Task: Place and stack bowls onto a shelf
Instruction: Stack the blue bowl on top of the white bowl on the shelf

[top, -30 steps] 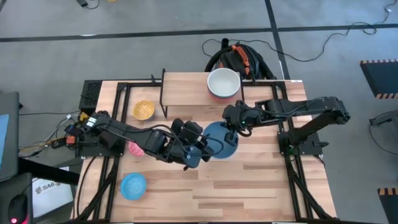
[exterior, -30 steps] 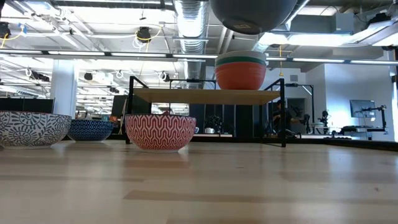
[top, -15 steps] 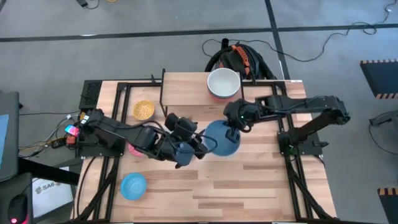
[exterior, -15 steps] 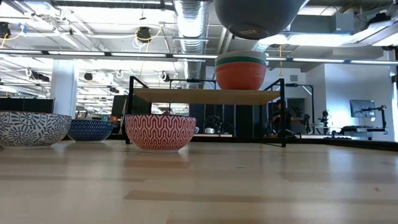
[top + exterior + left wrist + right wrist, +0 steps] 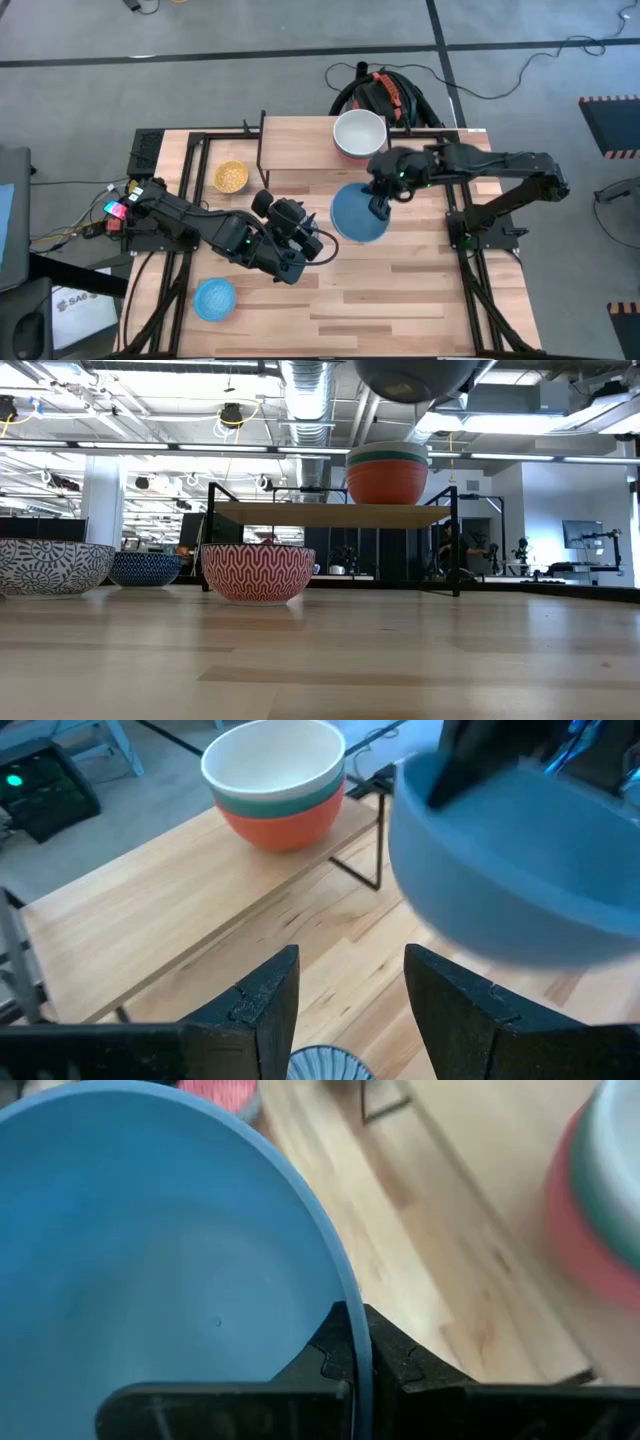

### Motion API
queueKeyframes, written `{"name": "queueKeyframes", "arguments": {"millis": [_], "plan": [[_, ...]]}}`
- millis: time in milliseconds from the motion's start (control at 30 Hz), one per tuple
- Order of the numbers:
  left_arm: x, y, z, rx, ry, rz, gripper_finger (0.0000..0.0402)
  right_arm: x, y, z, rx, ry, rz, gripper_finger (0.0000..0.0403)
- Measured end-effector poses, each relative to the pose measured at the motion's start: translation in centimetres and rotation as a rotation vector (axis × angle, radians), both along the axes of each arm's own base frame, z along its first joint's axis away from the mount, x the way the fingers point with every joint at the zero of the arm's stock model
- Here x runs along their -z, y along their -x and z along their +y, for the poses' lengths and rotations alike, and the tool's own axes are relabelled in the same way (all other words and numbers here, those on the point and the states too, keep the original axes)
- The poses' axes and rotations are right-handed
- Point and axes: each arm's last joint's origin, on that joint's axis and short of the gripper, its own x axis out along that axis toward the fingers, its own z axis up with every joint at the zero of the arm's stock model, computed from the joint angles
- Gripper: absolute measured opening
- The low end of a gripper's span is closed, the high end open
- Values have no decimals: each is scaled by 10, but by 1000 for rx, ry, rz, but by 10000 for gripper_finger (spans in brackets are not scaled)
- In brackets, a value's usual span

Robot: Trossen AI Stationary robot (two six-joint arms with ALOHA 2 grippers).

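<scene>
Two dark fingers of the right gripper [image 5: 352, 1355] are pinched together on the rim of the large blue bowl [image 5: 358, 213], one inside and one outside the wall. The bowl hangs off the worktop [image 5: 420, 290], lifted just in front of the shelf [image 5: 300, 148]; in the low view only its dark underside [image 5: 415, 378] shows at the top. The right arm reaches in from the right side, stretched level across toward the middle.

The left gripper [image 5: 350, 995] has its fingers apart and holds nothing. It sits high over the middle of the worktop, just left of the lifted bowl, pointing toward the shelf, with its arm bent in from the left edge.

On the shelf's right end stands a stack [image 5: 359, 134]: cream bowl in green in red. The yellow bowl [image 5: 230, 177], the pink patterned bowl [image 5: 258, 573] and the light blue bowl [image 5: 214, 298] rest on the worktop to the left.
</scene>
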Motion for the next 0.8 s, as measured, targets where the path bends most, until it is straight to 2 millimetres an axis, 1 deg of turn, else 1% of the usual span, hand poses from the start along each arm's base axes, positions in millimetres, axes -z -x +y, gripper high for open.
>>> {"name": "queueKeyframes", "arguments": {"millis": [167,333,500,633,700,800], "plan": [[3,0,1,51,28,65,167,-18,14,-12,43,8,-68,23],[6,-6,2,134,44,131,167,-27,27,-20,70,-1,-98,23],[0,-19,2,252,48,104,167,-33,36,-26,75,-23,-130,23],[-5,-29,8,339,52,80,167,-36,42,-30,80,-33,-150,23],[-1,-35,11,358,41,58,167,-38,45,-32,83,-37,-156,23],[14,-44,14,406,52,45,167,-39,47,-34,86,-41,-160,23]]}}
